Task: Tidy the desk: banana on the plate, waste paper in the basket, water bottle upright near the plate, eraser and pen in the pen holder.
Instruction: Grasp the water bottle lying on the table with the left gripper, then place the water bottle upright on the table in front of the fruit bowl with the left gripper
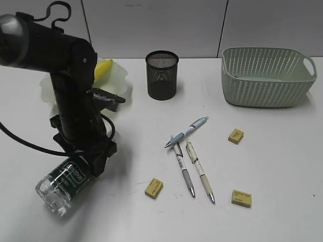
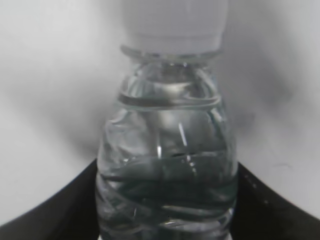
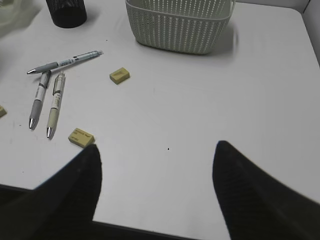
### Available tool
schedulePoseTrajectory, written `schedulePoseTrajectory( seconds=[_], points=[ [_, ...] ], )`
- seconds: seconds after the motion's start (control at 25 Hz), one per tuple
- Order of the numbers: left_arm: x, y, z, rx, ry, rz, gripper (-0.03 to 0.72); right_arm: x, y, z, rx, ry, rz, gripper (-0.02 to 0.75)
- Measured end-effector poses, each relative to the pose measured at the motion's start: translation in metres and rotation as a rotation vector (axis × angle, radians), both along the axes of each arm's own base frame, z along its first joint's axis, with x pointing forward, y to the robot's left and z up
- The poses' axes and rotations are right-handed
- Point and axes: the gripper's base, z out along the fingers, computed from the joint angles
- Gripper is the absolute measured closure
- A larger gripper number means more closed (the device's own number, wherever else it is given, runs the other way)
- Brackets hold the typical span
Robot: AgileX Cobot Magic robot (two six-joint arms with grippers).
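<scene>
On the white desk's front left, the small clear plastic water bottle with dark green label [image 1: 68,179] lies on its side, base toward the camera, neck under the black left arm. Left gripper [image 1: 93,162] straddles the bottle's shoulder, dark fingers [image 2: 55,210] flanking the body in the wrist view; whether it actually clamps, cannot tell. Right gripper [image 3: 156,172] hangs spread apart over bare table, holding nothing.

Handling guess: bottle looks mostly full, so fairly heavy; smooth thin plastic, slippery, walls give a bit under squeeze. Best grip is the ribbed shoulder below the white cap [image 2: 175,22], firm, then tip upright.

Yellow banana [image 1: 103,69] already sits on the pale green ruffled glass plate [image 1: 118,76]. Bottle's spot is near it.
</scene>
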Motion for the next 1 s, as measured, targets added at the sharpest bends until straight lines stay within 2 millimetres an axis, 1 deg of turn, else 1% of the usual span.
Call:
schedulePoseTrajectory(
  seconds=[0.08,0.2,0.48,0.6,0.72,0.88,1.0],
  points=[
    [-0.002,0.001,0.005,-0.002,0.004,0.003,0.188,0.000,0.000,0.000,0.000,0.000,0.000,0.190],
    [-0.004,0.000,0.027,-0.048,-0.036,0.016,0.188,0.000,0.000,0.000,0.000,0.000,0.000,0.190],
    [-0.017,0.005,0.095,-0.162,-0.192,0.024,0.188,0.000,0.000,0.000,0.000,0.000,0.000,0.190],
    [-0.027,0.011,0.123,-0.217,-0.285,0.024,0.188,0.000,0.000,0.000,0.000,0.000,0.000,0.190],
    [-0.044,0.022,0.148,-0.289,-0.410,0.027,0.188,0.000,0.000,0.000,0.000,0.000,0.000,0.190],
    [-0.075,0.041,0.156,-0.394,-0.585,0.040,0.188,0.000,0.000,0.000,0.000,0.000,0.000,0.190],
    [-0.101,0.056,0.142,-0.480,-0.710,0.070,0.188,0.000,0.000,0.000,0.000,0.000,0.000,0.190]
  ],
)
